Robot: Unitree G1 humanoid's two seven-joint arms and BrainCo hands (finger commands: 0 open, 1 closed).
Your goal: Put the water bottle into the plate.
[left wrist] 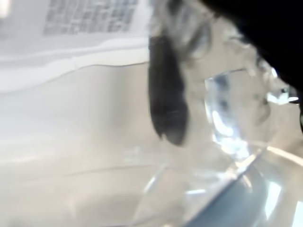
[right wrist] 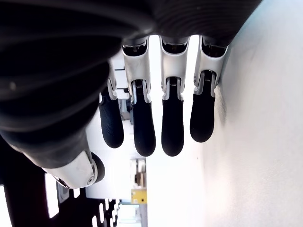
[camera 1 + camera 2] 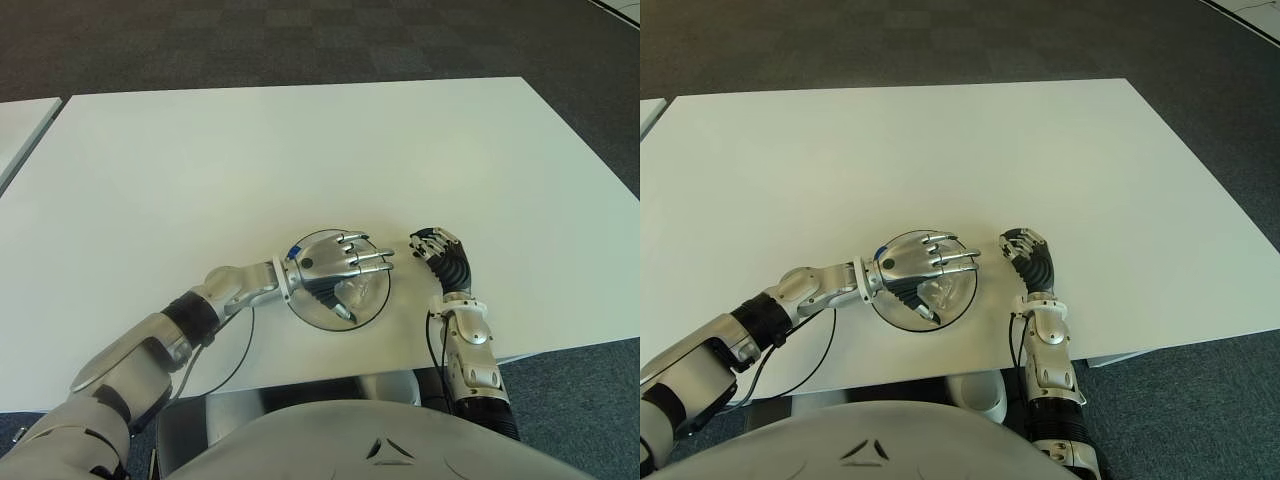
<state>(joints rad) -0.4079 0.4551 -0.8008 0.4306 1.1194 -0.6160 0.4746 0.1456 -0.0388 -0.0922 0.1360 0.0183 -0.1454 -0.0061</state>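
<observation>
Your left hand (image 3: pixel 340 268) sits over the plate (image 3: pixel 310 316), a clear shallow dish near the table's (image 3: pixel 300 160) front edge, at about 6 o'clock on the white top. Its fingers (image 3: pixel 372 262) reach out toward 3 o'clock, stretched out past the water bottle (image 3: pixel 352 295), a small clear plastic one that shows under the palm, inside the plate's rim. The left wrist view shows transparent plastic pressed close against a dark fingertip, but your open hand is not gripping it; whether the bottle already touches the plate's floor cannot be told.

Judge the bottle as light and thin-walled: it will likely dent under a hard squeeze and slide on smooth pads. Hold it around the middle of the body with a gentle wrap, not at the cap end. The plate looks like glass or hard plastic, so set the bottle down softly; being round, it may roll once your fingers let go.

Your right hand (image 3: pixel 442 258) shows just beside the plate at 3 o'clock, its fingers relaxed and slightly bent, holding nothing.
</observation>
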